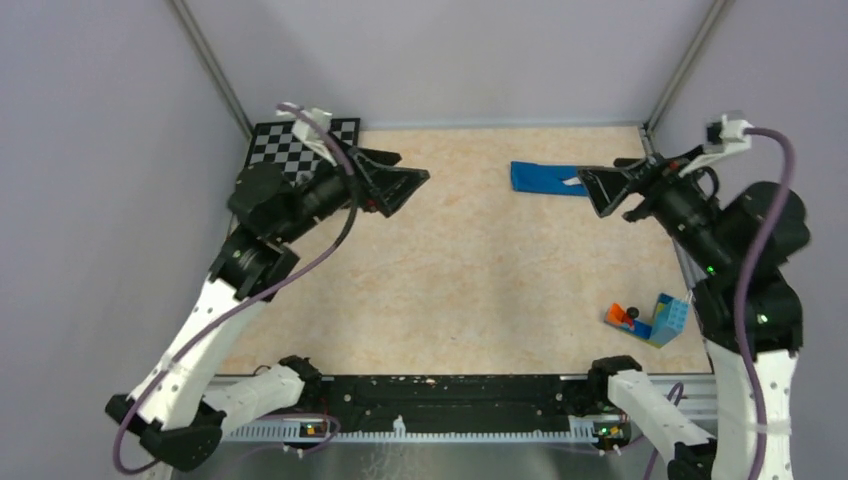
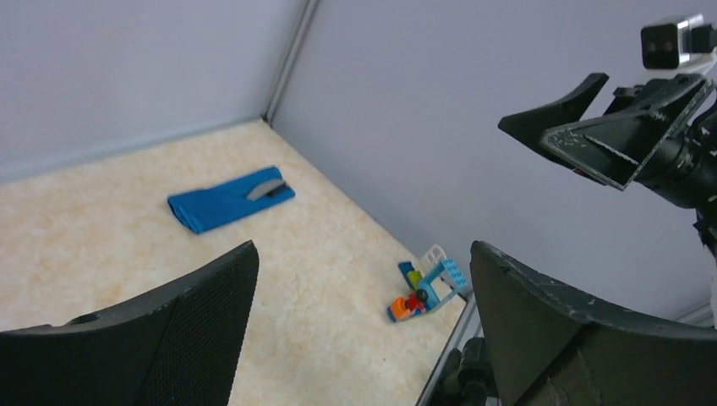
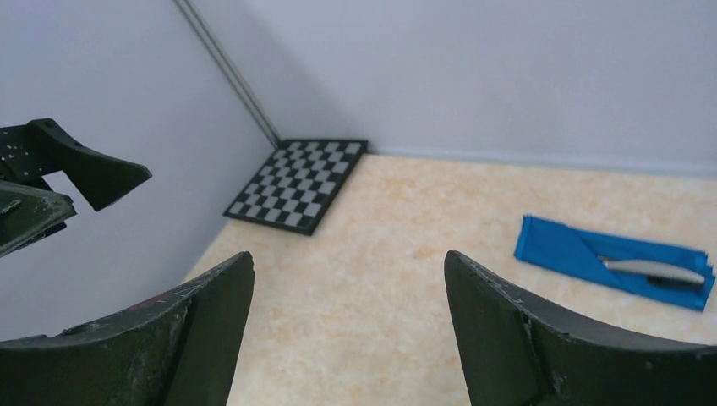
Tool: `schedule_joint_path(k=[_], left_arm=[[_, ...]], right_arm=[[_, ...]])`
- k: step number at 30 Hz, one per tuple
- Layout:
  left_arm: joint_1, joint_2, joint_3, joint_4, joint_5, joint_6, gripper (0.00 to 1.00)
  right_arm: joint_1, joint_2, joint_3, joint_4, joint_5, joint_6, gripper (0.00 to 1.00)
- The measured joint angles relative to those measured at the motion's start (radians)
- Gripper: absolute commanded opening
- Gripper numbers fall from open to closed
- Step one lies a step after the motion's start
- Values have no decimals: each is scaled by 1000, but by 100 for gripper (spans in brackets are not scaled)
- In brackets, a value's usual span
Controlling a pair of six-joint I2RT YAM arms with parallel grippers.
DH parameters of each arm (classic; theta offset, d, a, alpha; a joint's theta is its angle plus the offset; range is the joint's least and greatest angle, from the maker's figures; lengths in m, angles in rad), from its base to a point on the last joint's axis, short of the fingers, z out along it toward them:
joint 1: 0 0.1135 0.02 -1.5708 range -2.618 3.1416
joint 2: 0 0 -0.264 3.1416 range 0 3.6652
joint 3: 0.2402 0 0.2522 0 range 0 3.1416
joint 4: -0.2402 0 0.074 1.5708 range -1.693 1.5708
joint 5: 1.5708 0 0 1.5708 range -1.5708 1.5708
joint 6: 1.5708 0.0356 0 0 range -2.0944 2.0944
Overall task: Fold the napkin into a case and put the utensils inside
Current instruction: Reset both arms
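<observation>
Left end effector [image 1: 405,180] & right end effector [image 1: 592,192] are both hovering wide open, gripping nothing. Case [image 1: 540,178] is lying far-right on counter [image 1: 470,280], utensils [image 3: 651,269] tucked inside w/ handles poking out. Risk: right one dipping, snagging case, spilling utensils.

Top view looks down; both wrist views share the case [image 1: 540,177].

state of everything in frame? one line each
case: folded, lying flat, far right.
utensils: tucked in the case, handle ends poking out.
left gripper: jaws open, empty, raised.
right gripper: jaws open, empty, raised.
checkerboard: flat, far left corner.
toy blocks: assembled, near right edge.
</observation>
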Motion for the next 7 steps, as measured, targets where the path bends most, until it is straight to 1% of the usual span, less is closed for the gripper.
schedule_joint_path(k=[3,7], left_arm=[[0,-100,78,-97,-36,39,99],[0,-164,192,-191,-76,79,99]], right_arm=[[0,-47,80,-14,-4,0,82],[0,-112,124,-15,7,8,82]])
